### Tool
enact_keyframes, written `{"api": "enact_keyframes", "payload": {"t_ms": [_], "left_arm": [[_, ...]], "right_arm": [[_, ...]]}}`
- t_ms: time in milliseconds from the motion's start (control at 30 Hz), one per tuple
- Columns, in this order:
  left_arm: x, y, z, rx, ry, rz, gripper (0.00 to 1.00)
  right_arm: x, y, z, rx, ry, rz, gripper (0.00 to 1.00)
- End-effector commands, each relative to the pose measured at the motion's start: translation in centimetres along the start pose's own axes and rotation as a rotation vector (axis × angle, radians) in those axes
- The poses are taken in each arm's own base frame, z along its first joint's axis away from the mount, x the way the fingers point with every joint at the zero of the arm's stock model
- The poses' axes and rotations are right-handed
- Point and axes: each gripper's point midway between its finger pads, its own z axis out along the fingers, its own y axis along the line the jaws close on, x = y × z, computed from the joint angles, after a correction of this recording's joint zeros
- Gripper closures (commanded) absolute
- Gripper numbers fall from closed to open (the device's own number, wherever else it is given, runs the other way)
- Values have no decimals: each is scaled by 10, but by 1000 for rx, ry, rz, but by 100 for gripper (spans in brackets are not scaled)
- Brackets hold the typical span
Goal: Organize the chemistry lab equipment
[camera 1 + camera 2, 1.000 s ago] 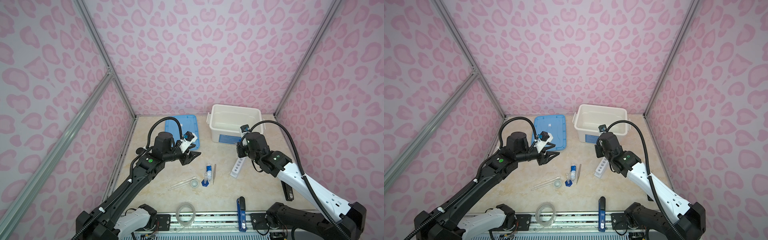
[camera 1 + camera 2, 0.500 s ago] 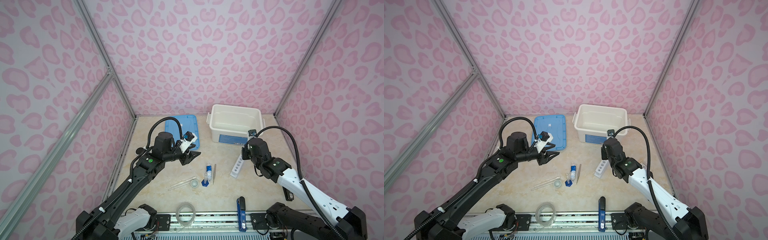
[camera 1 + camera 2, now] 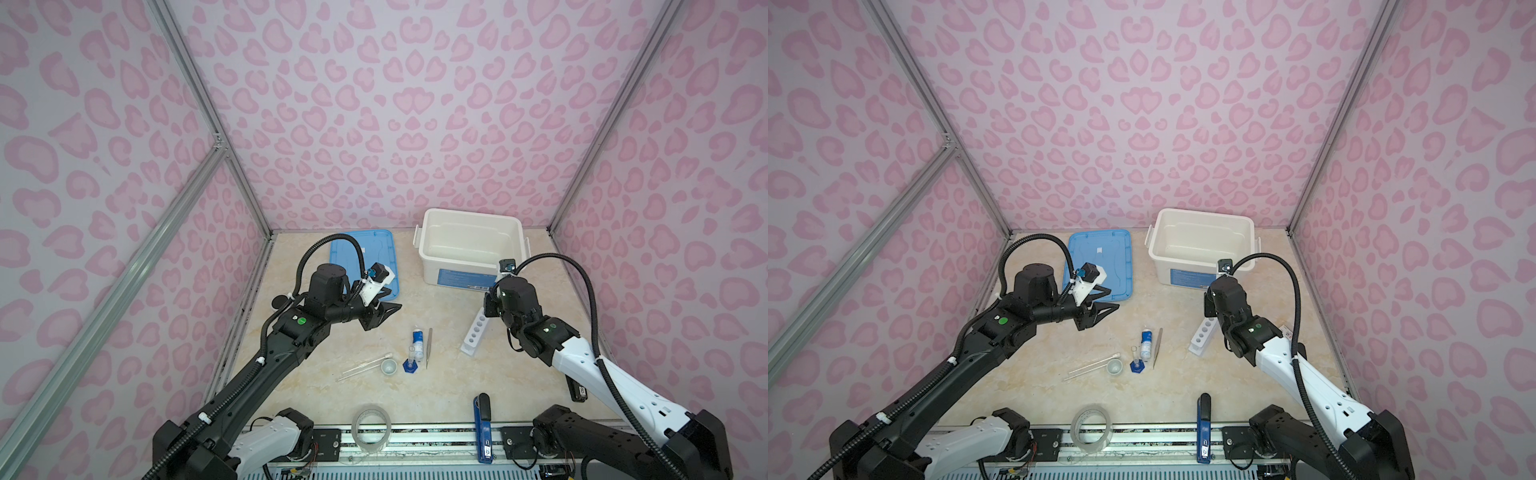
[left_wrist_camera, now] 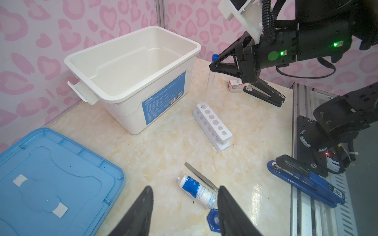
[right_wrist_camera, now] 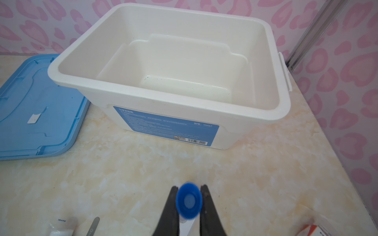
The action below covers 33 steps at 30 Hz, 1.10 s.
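Right wrist view shows the right gripper (image 5: 189,189) with its jaws clamped on a thin clear test tube (image 5: 189,202), the blue cap sitting between the two black fingers. In the left wrist view this tube stands nearly upright, leaning a little. Its lower end is at the end hole of the white rack (image 4: 212,124), on the side nearest the white bin (image 4: 122,110); whether it is inside the hole I cannot tell. In both top views the rack stands on the desk (image 3: 457,386) just in front of the bin, apart from the other pieces. The left gripper (image 3: 394,302) hovers above the desk near the front corner of the blue lid (image 3: 382,249), its jaws apart. At the middle of the desk a blue-labelled white bottle (image 3: 417,338) lies on its side, with the metal tweezers (image 3: 429,347) just beside it. A blue-based clear cylinder (image 3: 410,365) stands upright at the bottle's near end. Just left of it is the small white dish (image 3: 389,366), and beyond that two thin clear rods (image 3: 363,368) lie side by side. A clear tape roll (image 3: 372,428) and a blue stapler (image 3: 482,419) sit at the front edge.
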Motion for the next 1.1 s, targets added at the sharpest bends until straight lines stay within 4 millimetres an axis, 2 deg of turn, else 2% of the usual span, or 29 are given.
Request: {"api": "enact_keyframes", "payload": {"t_ms": [0,333,1067], "left_arm": [[-8,2,0,-3,-22,23,47],[-7,2,0,-10,-17,23,47],[-4,4,1,-15,1,17,47]], "right_arm": [[-3,-1,2,-1,-22,20,99],[0,-2,9,-13,-23,38,99],[20,-5,22,2,-14,58,99]]}}
